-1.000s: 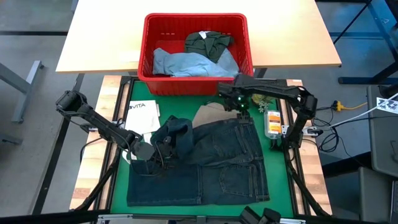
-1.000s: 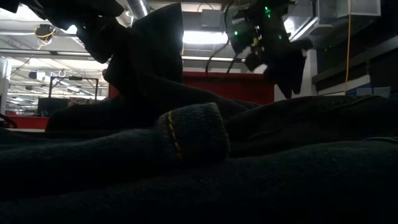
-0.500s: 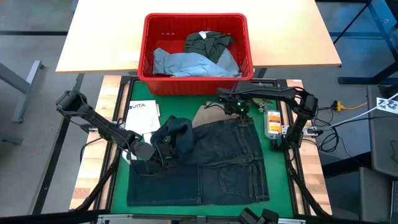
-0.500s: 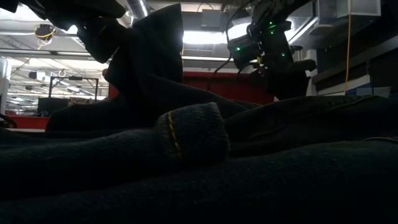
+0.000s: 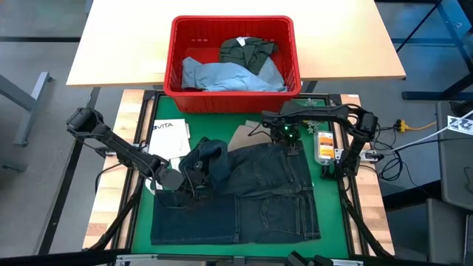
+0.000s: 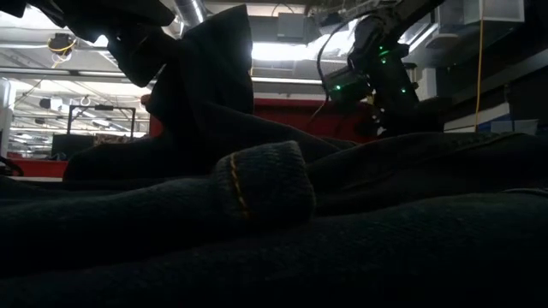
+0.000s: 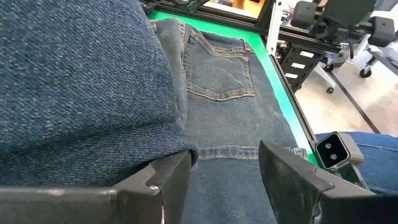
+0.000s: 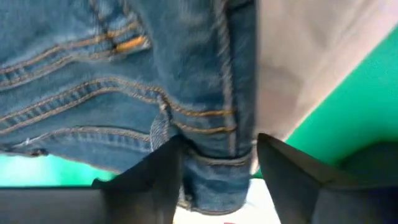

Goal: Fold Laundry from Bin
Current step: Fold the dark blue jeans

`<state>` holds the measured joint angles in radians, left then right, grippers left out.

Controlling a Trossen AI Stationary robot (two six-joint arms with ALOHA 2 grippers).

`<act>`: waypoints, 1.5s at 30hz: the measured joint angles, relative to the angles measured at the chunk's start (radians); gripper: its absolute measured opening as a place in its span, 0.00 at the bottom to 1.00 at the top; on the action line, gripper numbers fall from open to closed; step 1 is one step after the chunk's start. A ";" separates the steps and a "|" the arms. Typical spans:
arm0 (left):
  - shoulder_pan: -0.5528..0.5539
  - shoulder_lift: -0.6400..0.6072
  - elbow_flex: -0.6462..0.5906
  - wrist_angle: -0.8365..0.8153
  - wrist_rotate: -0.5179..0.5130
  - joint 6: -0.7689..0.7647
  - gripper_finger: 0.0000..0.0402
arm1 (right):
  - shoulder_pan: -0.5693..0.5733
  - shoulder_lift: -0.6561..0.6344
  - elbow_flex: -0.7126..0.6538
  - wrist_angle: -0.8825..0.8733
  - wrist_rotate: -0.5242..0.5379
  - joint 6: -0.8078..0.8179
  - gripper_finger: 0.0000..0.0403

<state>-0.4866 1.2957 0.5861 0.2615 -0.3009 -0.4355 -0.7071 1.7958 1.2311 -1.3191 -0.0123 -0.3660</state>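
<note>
Denim covers most of the green mat point(image 5: 145, 214): the dark navy jeans point(image 5: 259, 196) lie spread flat on it, waistband toward the mat's right side, back pockets up, with one leg folded over and bunched into a raised hump at the jeans' left side. Behind the mat, on the pale wooden table point(image 5: 126, 44), stands the red bin point(image 5: 177, 59), holding a light blue garment point(image 5: 222, 74) and a dark olive-green piece point(image 5: 247, 48) on top of it. A beige piece point(image 5: 247, 135) shows flat on the mat just beyond the jeans' edge nearest the bin, partly under them.

At that waistband sits the right gripper point(image 5: 290, 140), lowered onto the top edge of the jeans near the mat's right side; its wrist view shows the two fingers point(image 8: 298, 180) spread apart with the stitched waistband hem lying between them, not yet pinched. The left gripper point(image 5: 194, 174) is at the bunched leg; from its wrist view its fingers point(image 7: 292, 180) stand wide, the raised fold of denim resting over one of them, and whether it grips the cloth cannot be told. A white printed sheet point(image 5: 168, 137) lies beside the left arm.
</note>
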 joint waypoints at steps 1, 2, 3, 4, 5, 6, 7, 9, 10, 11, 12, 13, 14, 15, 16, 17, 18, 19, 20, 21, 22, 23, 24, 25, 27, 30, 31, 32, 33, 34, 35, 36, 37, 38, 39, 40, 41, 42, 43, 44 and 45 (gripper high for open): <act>0.000 0.000 0.000 0.000 -0.003 0.000 0.45 | 0.000 0.000 -0.003 -0.003 -0.005 0.000 0.42; 0.000 0.000 0.000 0.000 -0.006 0.000 0.45 | 0.000 0.000 -0.003 -0.007 -0.007 0.002 0.36; 0.000 0.000 0.000 0.000 -0.011 0.000 0.45 | 0.000 0.000 -0.003 -0.011 -0.007 0.006 0.30; 0.000 0.000 0.000 0.000 -0.016 0.000 0.45 | 0.000 0.000 -0.003 -0.016 -0.006 0.015 0.23; 0.000 0.000 0.000 0.000 -0.023 0.000 0.45 | 0.000 0.000 -0.002 -0.024 -0.006 0.020 0.16; 0.000 0.000 0.000 0.000 -0.030 0.000 0.45 | 0.001 0.000 0.003 -0.038 -0.006 0.021 0.09; 0.000 0.000 0.000 0.000 -0.033 0.000 0.45 | 0.001 0.000 0.011 -0.055 -0.006 0.021 0.06; 0.000 0.000 0.000 0.000 -0.033 0.000 0.45 | 0.001 -0.001 0.030 -0.094 -0.006 0.038 0.07; 0.000 0.000 0.000 0.000 -0.033 0.000 0.45 | 0.001 -0.005 0.040 -0.111 -0.004 0.054 0.09; 0.000 0.000 0.000 0.000 -0.033 0.000 0.45 | 0.001 -0.012 0.052 -0.129 0.002 0.073 0.11; 0.000 0.000 0.000 0.000 -0.033 0.000 0.45 | 0.001 -0.025 0.061 -0.141 0.010 0.086 0.14; 0.000 0.000 0.000 0.000 -0.033 0.000 0.45 | 0.001 -0.041 0.070 -0.157 0.021 0.099 0.15; 0.000 0.000 0.000 0.000 -0.033 0.000 0.45 | 0.001 -0.056 0.077 -0.171 0.033 0.110 0.16; 0.000 0.000 0.000 0.000 -0.033 0.001 0.45 | 0.001 -0.073 0.083 -0.185 0.048 0.127 0.15; 0.000 0.000 0.000 0.000 -0.033 0.000 0.45 | 0.001 -0.090 0.086 -0.196 0.060 0.148 0.14; 0.000 0.000 0.000 0.000 -0.034 0.001 0.45 | 0.001 -0.108 0.086 -0.207 0.068 0.168 0.12; 0.000 0.000 0.000 0.000 -0.036 0.001 0.45 | 0.001 -0.126 0.084 -0.222 0.074 0.192 0.10; 0.000 0.000 0.000 0.000 -0.043 0.002 0.45 | 0.000 -0.141 0.084 -0.243 0.082 0.225 0.07; 0.000 0.000 0.000 0.000 -0.054 0.002 0.45 | 0.000 -0.151 0.083 -0.258 0.099 0.262 0.06; 0.000 0.000 0.000 0.000 -0.066 0.002 0.45 | 0.000 -0.160 0.082 -0.258 0.124 0.300 0.06; 0.000 0.000 0.000 0.000 -0.077 0.002 0.45 | 0.000 -0.169 0.082 -0.253 0.151 0.342 0.06; 0.000 0.000 0.000 0.000 -0.086 0.002 0.45 | 0.000 -0.177 0.082 -0.249 0.179 0.379 0.06; 0.000 0.000 0.000 0.000 -0.092 0.002 0.45 | 0.000 -0.185 0.082 -0.252 0.207 0.406 0.06; 0.000 0.000 0.000 0.000 -0.098 0.002 0.45 | 0.000 -0.188 0.082 -0.256 0.236 0.434 0.06; 0.000 0.000 0.000 0.000 -0.106 0.002 0.45 | 0.000 -0.186 0.082 -0.253 0.289 0.503 0.08; 0.000 0.000 0.000 0.000 -0.108 0.002 0.45 | -0.010 -0.185 0.082 -0.253 0.335 0.573 0.12; 0.000 0.000 0.000 0.000 -0.108 0.002 0.45 | -0.017 -0.186 0.082 -0.254 0.335 0.588 0.13; 0.000 0.000 0.000 0.000 -0.105 0.002 0.45 | -0.027 -0.186 0.082 -0.253 0.335 0.601 0.13; 0.000 0.000 0.000 0.000 -0.101 0.002 0.45 | -0.039 -0.185 0.082 -0.252 0.335 0.606 0.12; 0.000 0.000 0.000 0.000 -0.100 0.002 0.45 | -0.051 -0.185 0.082 -0.251 0.334 0.609 0.11; 0.000 -0.003 0.000 -0.001 -0.099 0.001 0.45 | -0.065 -0.185 0.082 -0.252 0.334 0.613 0.09; -0.001 -0.010 0.000 -0.005 -0.097 0.001 0.45 | -0.081 -0.185 0.082 -0.252 0.334 0.619 0.08; -0.002 -0.019 0.000 -0.008 -0.090 0.002 0.45 | -0.098 -0.185 0.082 -0.252 0.333 0.621 0.07; -0.001 -0.034 0.000 -0.014 -0.080 0.001 0.45 | -0.114 -0.185 0.082 -0.251 0.332 0.621 0.06; -0.001 -0.051 0.001 -0.032 -0.068 0.001 0.45 | -0.127 -0.185 0.082 -0.252 0.333 0.622 0.06; -0.001 -0.070 0.001 -0.056 -0.061 0.000 0.45 | -0.140 -0.185 0.082 -0.253 0.333 0.623 0.07; -0.001 -0.089 0.001 -0.079 -0.058 -0.001 0.45 | -0.151 -0.185 0.082 -0.253 0.331 0.623 0.08; -0.001 -0.112 0.001 -0.111 -0.059 -0.004 0.45 | -0.162 -0.185 0.082 -0.252 0.322 0.623 0.10; -0.001 -0.138 0.001 -0.150 -0.066 -0.009 0.45 | -0.171 -0.185 0.082 -0.253 0.307 0.623 0.12; -0.001 -0.163 0.001 -0.187 -0.077 -0.021 0.45 | -0.178 -0.185 0.082 -0.252 0.299 0.623 0.15; 0.000 -0.187 0.001 -0.230 -0.091 -0.037 0.45 | -0.182 -0.185 0.082 -0.252 0.291 0.624 0.17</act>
<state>-0.4869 1.1085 0.5873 0.0316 -0.3915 -0.4723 -0.8893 1.6108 1.3128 -1.5715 0.2790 0.2577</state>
